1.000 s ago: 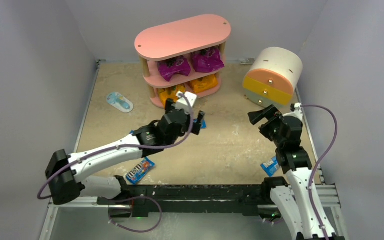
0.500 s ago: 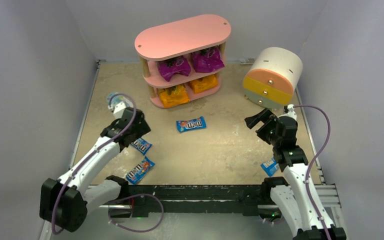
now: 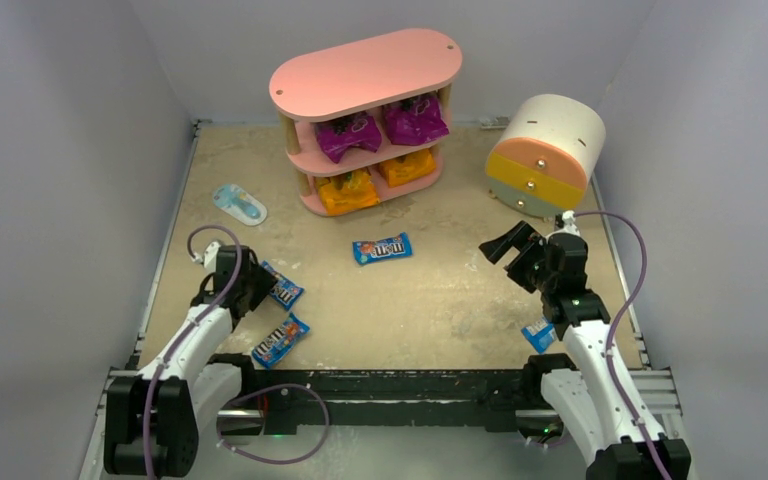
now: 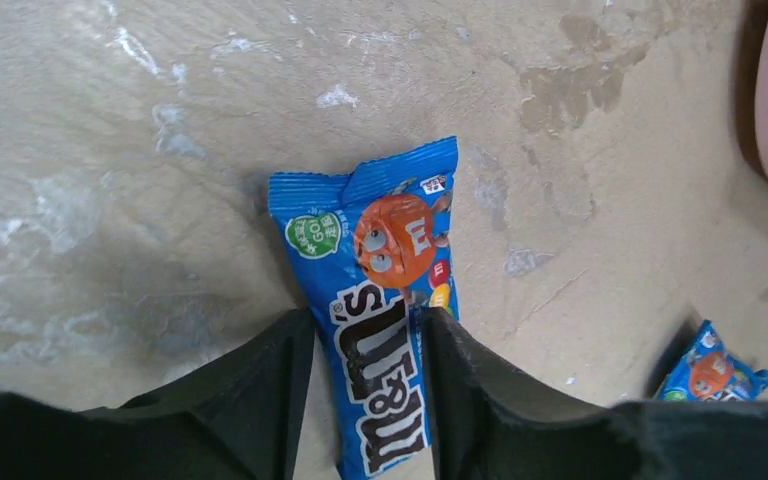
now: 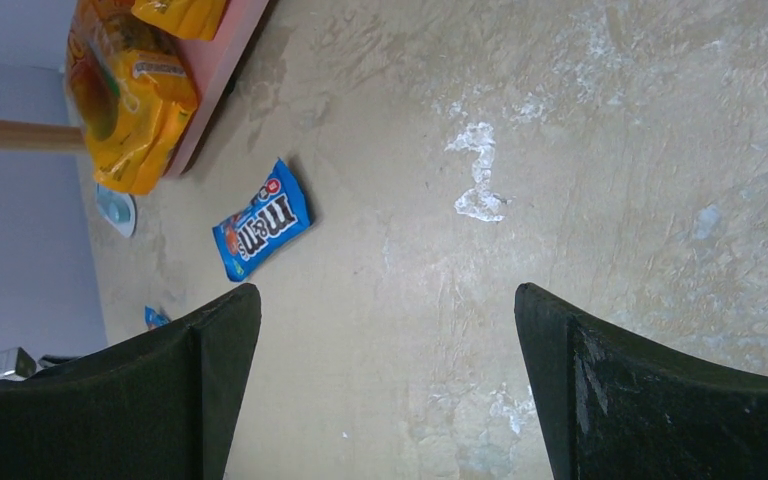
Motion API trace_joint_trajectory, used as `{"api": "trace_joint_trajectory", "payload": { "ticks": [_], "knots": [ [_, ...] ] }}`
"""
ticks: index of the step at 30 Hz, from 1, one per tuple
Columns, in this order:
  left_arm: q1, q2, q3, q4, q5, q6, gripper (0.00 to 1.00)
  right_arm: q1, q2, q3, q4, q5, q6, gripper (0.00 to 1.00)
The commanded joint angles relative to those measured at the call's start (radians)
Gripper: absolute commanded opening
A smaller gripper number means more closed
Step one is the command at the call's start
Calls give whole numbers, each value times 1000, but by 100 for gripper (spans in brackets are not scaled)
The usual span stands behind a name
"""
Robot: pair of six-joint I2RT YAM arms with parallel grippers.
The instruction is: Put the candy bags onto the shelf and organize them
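Observation:
The pink shelf (image 3: 360,75) holds two purple candy bags (image 3: 348,135) on its middle board and two orange ones (image 3: 345,192) on the bottom board. Several blue M&M's packets lie on the table. In the left wrist view my left gripper (image 4: 368,330) straddles one packet (image 4: 385,260), which lies flat, and both fingers press against its long edges. The top view shows that gripper (image 3: 255,285) low at the left. Other packets (image 3: 538,332) lie at the centre (image 3: 382,248), the near left (image 3: 280,340) and beside the right arm. My right gripper (image 5: 388,295) is open over bare table.
A white-orange-yellow cylindrical drawer unit (image 3: 545,155) stands at the back right. A pale blue-and-white oval item (image 3: 239,204) lies left of the shelf. Grey walls close in the table on three sides.
My left arm swung from near the shelf back to the near left and came down over a blue packet, its jaws narrowing onto it. The right gripper drifted slightly left and stays open.

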Motion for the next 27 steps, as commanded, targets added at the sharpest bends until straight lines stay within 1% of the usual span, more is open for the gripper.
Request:
{"api": "trace_joint_trajectory", "payload": {
  "ticks": [1,3,4,5,6,9,12,13,15,17,19,22,25,27],
  "knots": [
    [21,36,-55,153,69,-34,34,-3,-6,-1,40,-31,-15,98],
    [21,34,-64,149,62,-32,20,-3,-9,-6,46,-53,-21,98],
    [22,29,-66,148,64,-31,15,-3,-8,-9,55,-76,-31,98],
    [22,23,-67,153,76,-24,9,-3,-7,-12,71,-100,-49,98],
    [21,15,-67,162,91,-21,0,-3,-5,-20,95,-122,-64,98],
    [21,-11,-84,241,189,-8,0,-4,22,-49,163,-192,-66,98],
    [21,-39,-86,281,297,4,0,-3,62,-56,197,-267,-54,98],
    [20,-51,-85,282,323,4,0,-4,73,-53,221,-276,-59,98],
    [15,-83,-92,352,377,-4,0,0,85,-52,263,-341,-75,98],
    [-17,-108,-96,399,398,-30,0,16,87,-47,295,-395,-106,98],
    [-90,-118,-86,418,384,-68,0,81,88,-32,296,-388,-132,98],
    [-250,-96,-45,470,327,-103,0,247,96,-13,332,-351,-150,98],
    [-382,-44,55,455,232,-80,0,379,120,-1,381,-320,-163,98],
    [-458,-18,94,465,162,-67,0,422,141,1,420,-297,-144,97]
  ]
}}
